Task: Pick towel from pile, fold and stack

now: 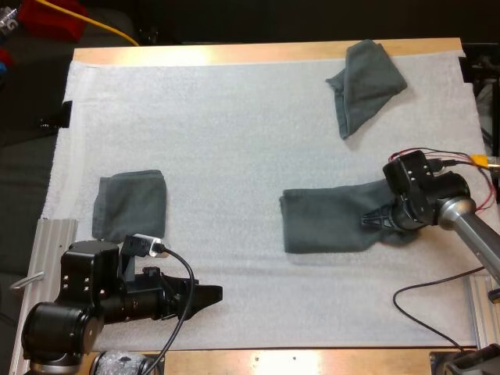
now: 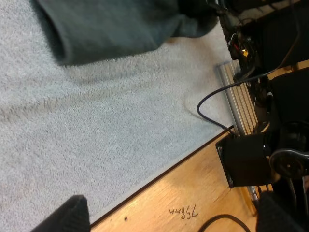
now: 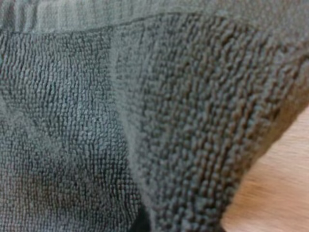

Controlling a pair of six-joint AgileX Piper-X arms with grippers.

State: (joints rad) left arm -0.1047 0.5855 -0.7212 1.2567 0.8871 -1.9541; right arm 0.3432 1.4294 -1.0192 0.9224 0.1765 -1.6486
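A dark grey-green towel (image 1: 332, 220) lies flattened on the white mat right of the middle. My right gripper (image 1: 373, 219) is at its right end, shut on the towel, with cloth bunched around the fingers. Towel weave (image 3: 145, 111) sits right up against the right wrist camera. A folded towel (image 1: 130, 205) rests at the mat's left side. One crumpled towel (image 1: 366, 82) lies at the far right corner. My left gripper (image 1: 209, 295) (image 2: 174, 220) hovers high near the mat's front edge, open and holding nothing. Beyond its fingers (image 2: 67, 217) lies the middle towel's edge (image 2: 111, 26).
The white mat (image 1: 234, 133) covers most of the wooden table (image 1: 234, 53). Aluminium rails (image 1: 51, 242) run along the left and right sides. A black cable (image 2: 212, 116) and my right arm's base (image 2: 256, 159) stand at the table's front right edge.
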